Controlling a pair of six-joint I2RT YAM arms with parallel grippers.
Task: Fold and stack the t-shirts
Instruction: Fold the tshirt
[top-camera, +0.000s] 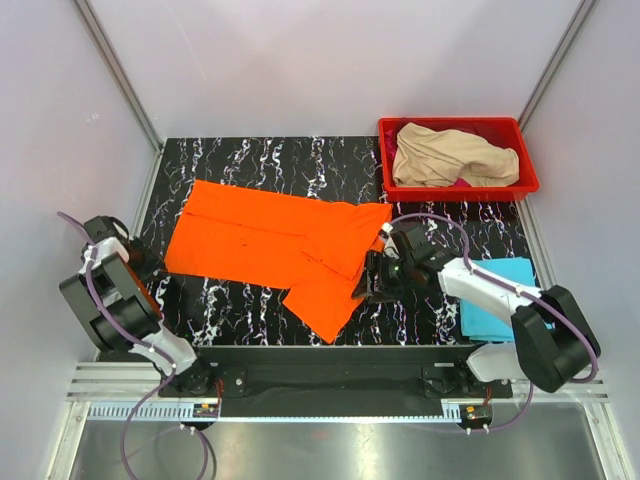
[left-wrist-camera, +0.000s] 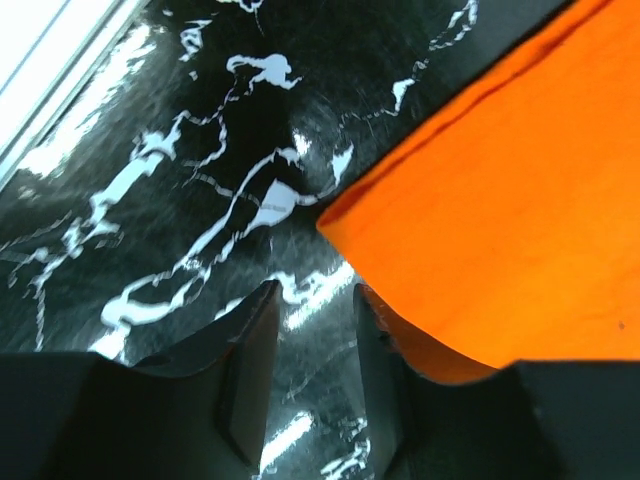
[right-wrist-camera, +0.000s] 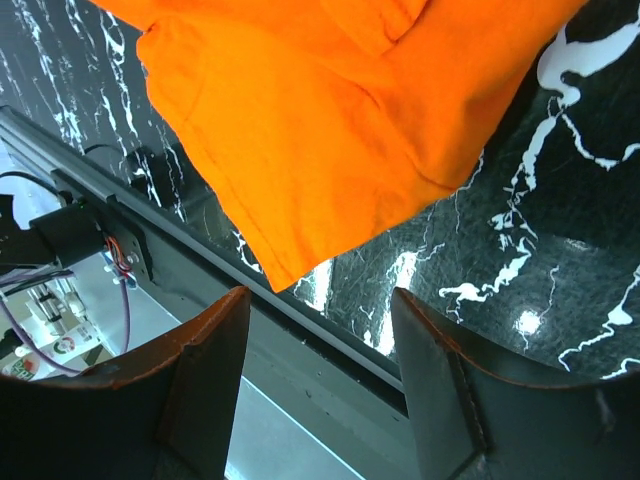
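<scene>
Two narrow-set jaws of the left gripper (left-wrist-camera: 312, 300), nothing between them, sit just beside the left hem of the orange t-shirt (top-camera: 260, 240), spread mid-table. Limp, light cloth, likely to sag: pinch a hem corner. Right gripper (right-wrist-camera: 320, 310), wide and empty, hangs over its near-right flap.

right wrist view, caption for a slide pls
Open right hand poised near a corner of the orange t-shirt on the black marble table
</scene>
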